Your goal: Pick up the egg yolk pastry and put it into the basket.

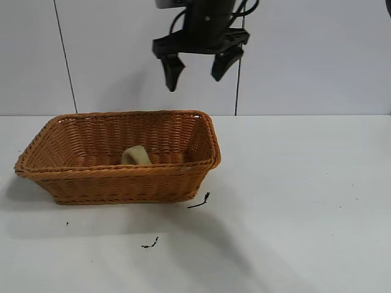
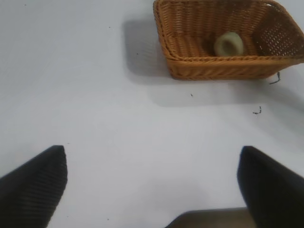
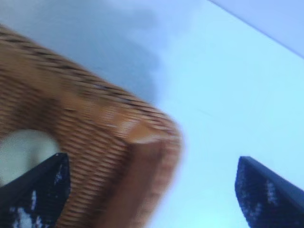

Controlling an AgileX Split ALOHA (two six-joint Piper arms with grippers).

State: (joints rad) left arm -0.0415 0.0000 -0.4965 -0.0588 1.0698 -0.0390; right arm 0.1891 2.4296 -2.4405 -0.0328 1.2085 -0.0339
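Already the egg yolk pastry sits inside the basket at the tabletop's left. Above, the right end effector hangs open and empty; the left end effector is open too. Likely soft and crumbly, the pastry suits a light side grip.

Looks like a robot lab test cell: bare white tabletop, plain white panel wall with vertical seams behind the tabletop's far edge, black end effector overhead. Only prop: wicker basket. No household clutter.
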